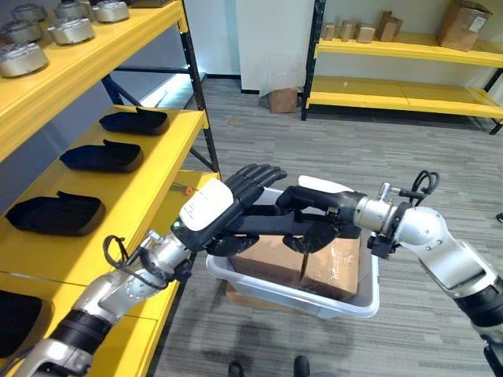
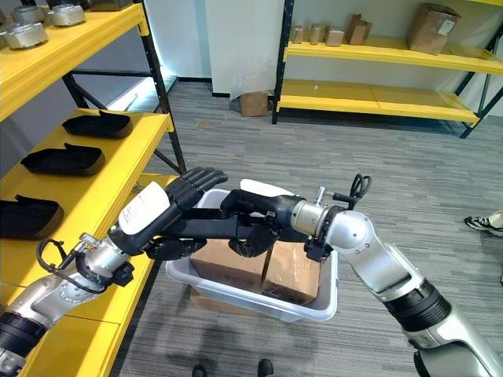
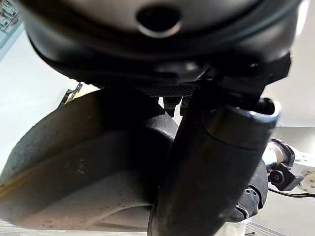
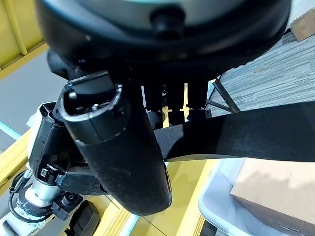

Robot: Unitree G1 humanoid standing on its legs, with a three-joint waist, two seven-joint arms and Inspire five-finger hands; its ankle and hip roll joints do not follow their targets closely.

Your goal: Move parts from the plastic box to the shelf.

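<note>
The right hand holds one long black part (image 1: 263, 225) above the white plastic box (image 1: 346, 302), which sits on the floor at about 3 o'clock from the yellow shelf (image 1: 169, 153). The left hand (image 1: 224, 206) is open at the part's end nearer the shelf; the right hand (image 1: 318, 212) curls round its other end. The head views give the whole part as a dark bar between the two hands. The right wrist view adds the part's flat black strip crossing over the box corner and a brown cardboard box (image 4: 275, 191) inside it. In the left wrist view the thumb and the part's rounded dark bulk hide nearly everything else. On the shelf lie other black parts (image 1: 100, 157), with grey metal pieces (image 1: 71, 30) on the level above. A label marks the cardboard, but I cannot make out its print.
</note>
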